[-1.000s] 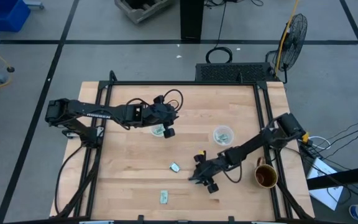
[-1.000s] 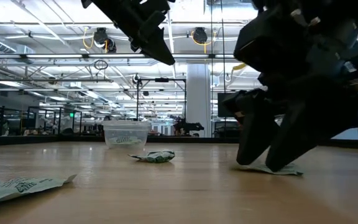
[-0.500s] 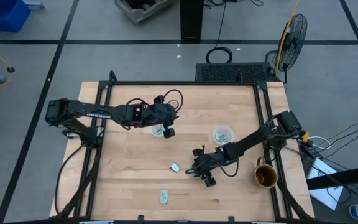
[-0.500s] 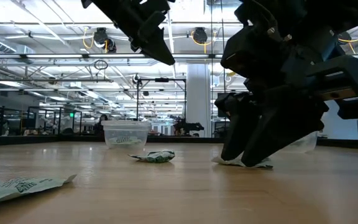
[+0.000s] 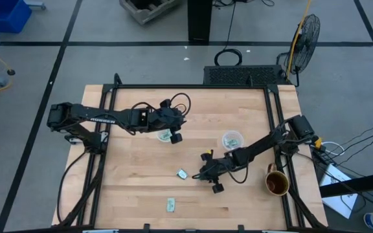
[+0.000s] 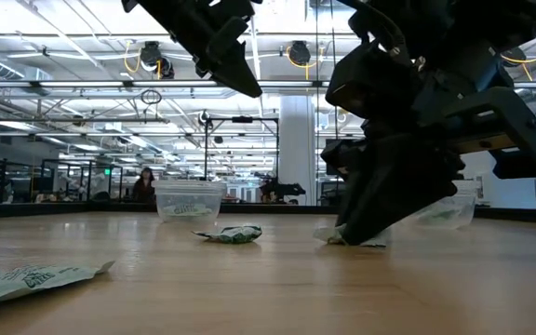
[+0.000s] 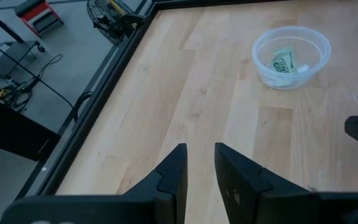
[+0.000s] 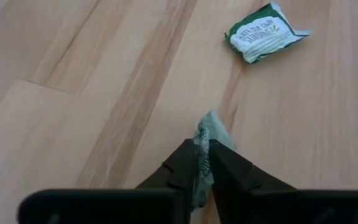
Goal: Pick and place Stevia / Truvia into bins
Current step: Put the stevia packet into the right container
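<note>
Pale green paper, a packet [image 8: 205, 140] is pinched edge-up between the right fingers [image 8: 229, 168] low on the table [image 5: 135, 188] near centre. The nearer cup [image 5: 232, 140] lies at about two o'clock from it. The left gripper [image 7: 200, 163], fingers nearly together on nothing, hangs above the far cup [image 5: 165, 135].
</note>
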